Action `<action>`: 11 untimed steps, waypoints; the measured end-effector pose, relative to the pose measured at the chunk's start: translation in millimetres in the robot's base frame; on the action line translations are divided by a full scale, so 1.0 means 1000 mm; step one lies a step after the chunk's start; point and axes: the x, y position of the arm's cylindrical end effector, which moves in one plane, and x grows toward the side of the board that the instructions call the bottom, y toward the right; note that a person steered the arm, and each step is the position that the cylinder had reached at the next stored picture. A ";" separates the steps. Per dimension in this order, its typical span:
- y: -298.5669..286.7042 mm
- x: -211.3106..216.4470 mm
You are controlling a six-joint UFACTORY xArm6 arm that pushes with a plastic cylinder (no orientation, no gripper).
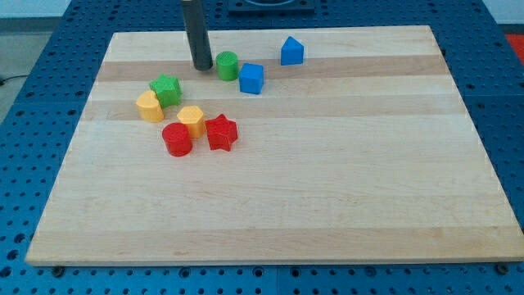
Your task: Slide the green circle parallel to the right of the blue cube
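The green circle [227, 65] is a short green cylinder near the view's top, left of centre. The blue cube [251, 79] sits just right of it and slightly lower, almost touching it. My tip [201, 66] rests on the board just left of the green circle, a small gap apart. The dark rod rises from it out of the view's top.
A blue house-shaped block [291, 51] lies right of the cube, higher up. A green star [166, 89], a yellow block [150, 106], a yellow hexagon [191, 120], a red cylinder [177, 139] and a red star [220, 132] cluster lower left. The wooden board [327, 180] lies on a blue perforated table.
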 end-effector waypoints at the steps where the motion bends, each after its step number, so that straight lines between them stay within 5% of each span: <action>1: -0.004 0.004; 5: 0.111 0.004; 7: 0.140 -0.017; 11: 0.202 0.008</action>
